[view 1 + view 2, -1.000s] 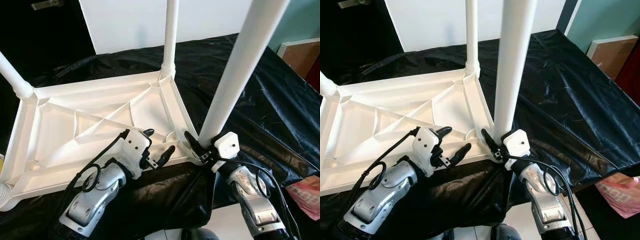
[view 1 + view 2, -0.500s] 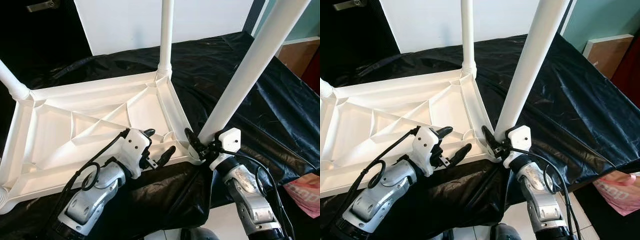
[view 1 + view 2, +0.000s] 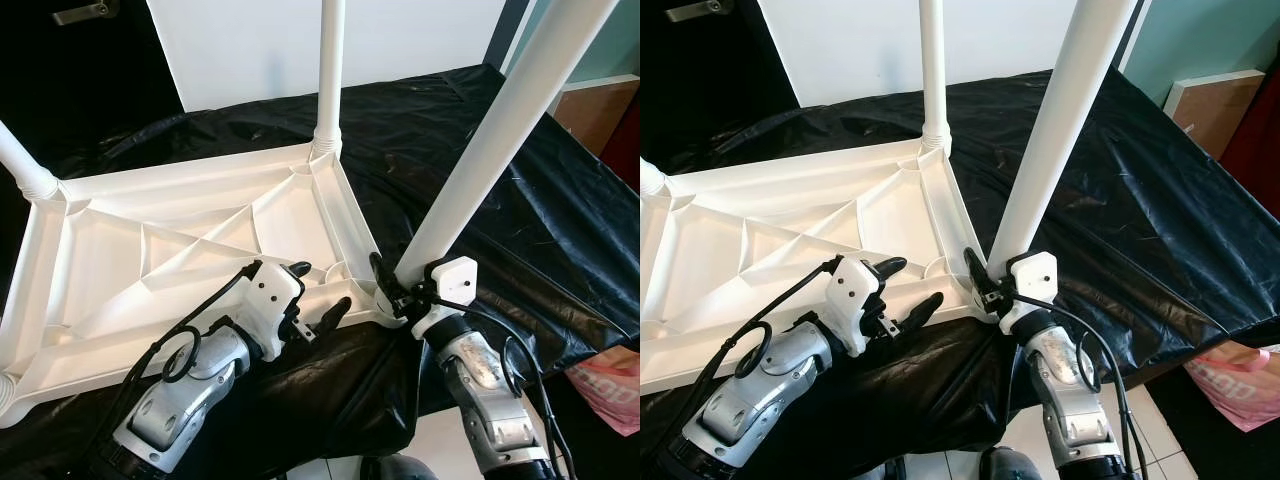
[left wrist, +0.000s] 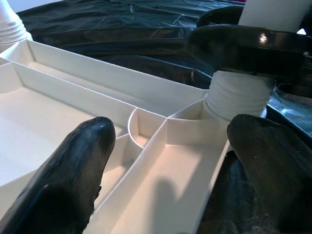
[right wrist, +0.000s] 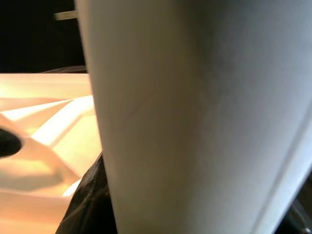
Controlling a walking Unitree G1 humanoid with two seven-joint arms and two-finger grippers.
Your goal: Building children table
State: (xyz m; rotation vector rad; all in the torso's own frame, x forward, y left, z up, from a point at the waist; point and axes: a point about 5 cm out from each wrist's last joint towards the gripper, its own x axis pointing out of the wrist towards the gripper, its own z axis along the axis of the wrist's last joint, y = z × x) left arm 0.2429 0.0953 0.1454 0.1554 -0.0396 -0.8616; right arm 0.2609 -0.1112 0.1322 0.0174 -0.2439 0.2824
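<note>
Upturned white tabletop flat on black-draped counter, near-right corner at counter's near edge. Long white leg tilted at that corner socket, pinched at its foot by right gripper. Left gripper, fingers spread, straddling tabletop's near rim. Best practice, by judgement: bring leg upright before twisting home; brace rim against sliding.

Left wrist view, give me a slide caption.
Open left pincer straddles the upturned white tabletop rim near the threaded table leg at its corner.
</note>
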